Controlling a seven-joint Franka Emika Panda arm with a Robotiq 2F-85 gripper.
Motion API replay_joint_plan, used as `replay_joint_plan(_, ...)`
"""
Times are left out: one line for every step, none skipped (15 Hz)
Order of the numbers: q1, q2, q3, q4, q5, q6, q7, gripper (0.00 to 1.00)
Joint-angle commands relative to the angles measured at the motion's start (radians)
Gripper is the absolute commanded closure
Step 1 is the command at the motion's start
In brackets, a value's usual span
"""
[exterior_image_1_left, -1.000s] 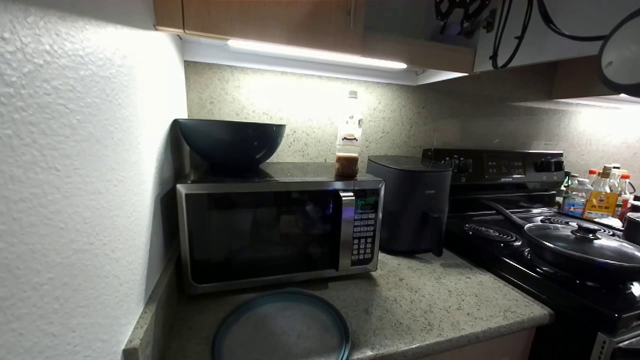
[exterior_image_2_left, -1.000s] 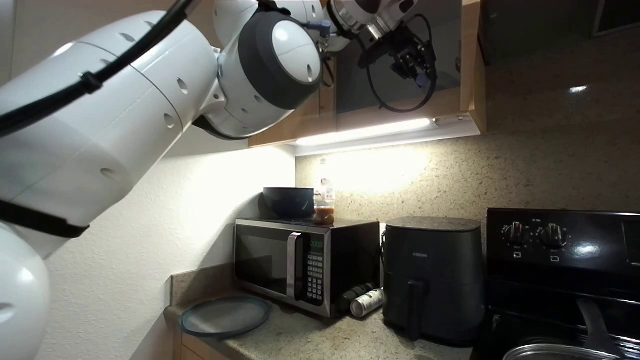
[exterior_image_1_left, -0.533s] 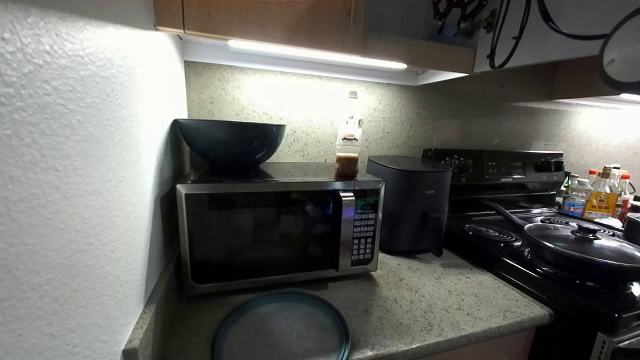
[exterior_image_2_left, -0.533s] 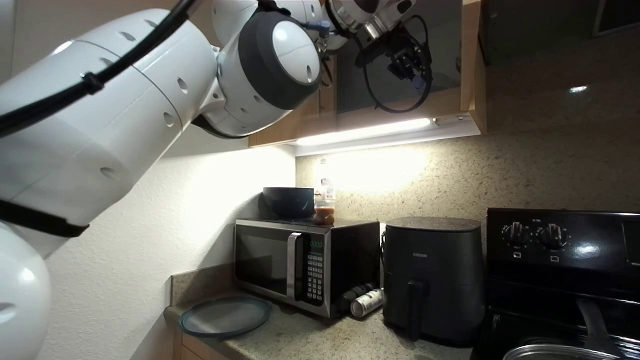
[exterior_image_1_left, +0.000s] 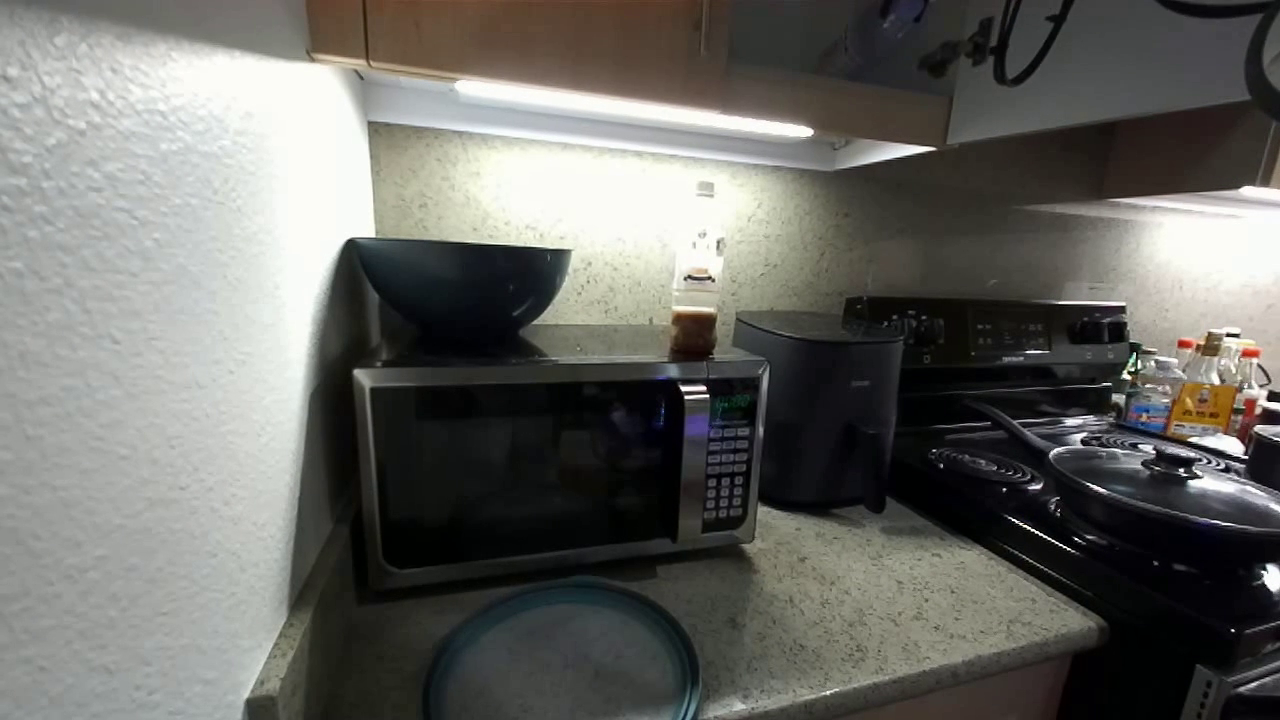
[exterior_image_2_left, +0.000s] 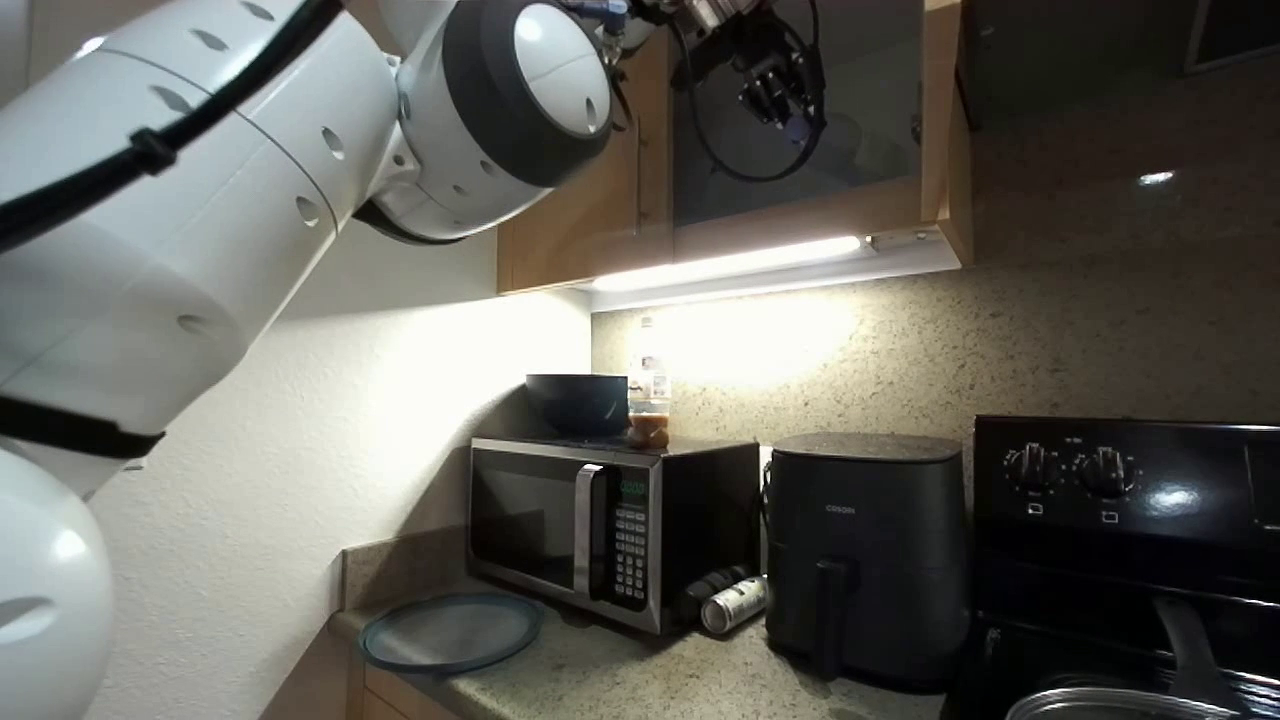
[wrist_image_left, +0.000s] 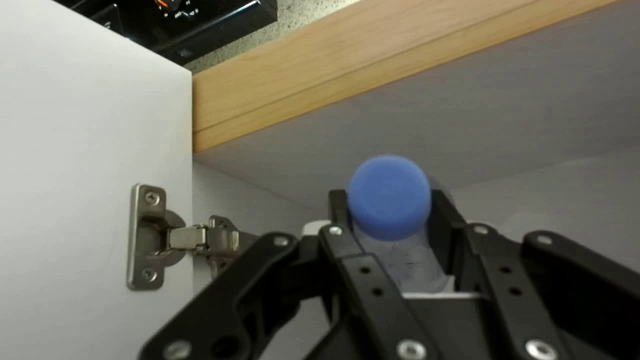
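Bottle (wrist_image_left: 391, 216), clear, blue-capped, gripped in pincer (wrist_image_left: 390, 204).
Located at centre of wrist view, pincer tight on its cap end, at open cabinet (wrist_image_left: 320, 80); metal hinge (wrist_image_left: 187, 238), white door (wrist_image_left: 85, 150): frame's left. Microwave (exterior_image_1_left: 540, 465) on counter (exterior_image_1_left: 860, 580): left of centre, exterior view.

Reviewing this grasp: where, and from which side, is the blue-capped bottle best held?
Probably grip the bottle by its blue cap, from the capped end, fingers on opposite sides: in the wrist view it is round, end-on and fits between them.
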Motion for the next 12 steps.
replay_joint_plan(-0.006,-0.01,-0.003,0.0,0.002,-0.001,0.0,0.59)
replay_joint_plan(-0.013,-0.017,-0.004,0.0,0.002,-0.001,0.0,0.59)
replay_joint_plan(-0.02,-0.021,-0.005,0.0,0.003,-0.001,0.0,0.59)
replay_joint_plan(-0.024,-0.021,-0.005,0.0,0.003,-0.001,0.0,0.59)
replay_joint_plan(-0.025,-0.021,-0.005,0.0,0.003,-0.001,0.0,0.59)
replay_joint_plan(-0.025,-0.02,-0.005,0.0,0.003,-0.001,0.0,0.84)
replay_joint_plan(-0.018,-0.022,-0.005,0.0,-0.002,-0.001,-0.01,0.84)
replay_joint_plan(-0.004,-0.03,0.0,0.0,-0.003,-0.011,-0.031,0.84)
replay_joint_plan(0.007,-0.038,0.006,-0.001,0.0,-0.03,-0.049,0.84)
replay_joint_plan(0.024,-0.056,0.009,-0.007,-0.003,-0.071,-0.064,0.84)
replay_joint_plan(0.04,-0.065,0.004,-0.007,-0.012,-0.098,-0.067,0.84)
replay_joint_plan(0.05,-0.082,0.003,-0.006,-0.013,-0.139,-0.056,0.84)
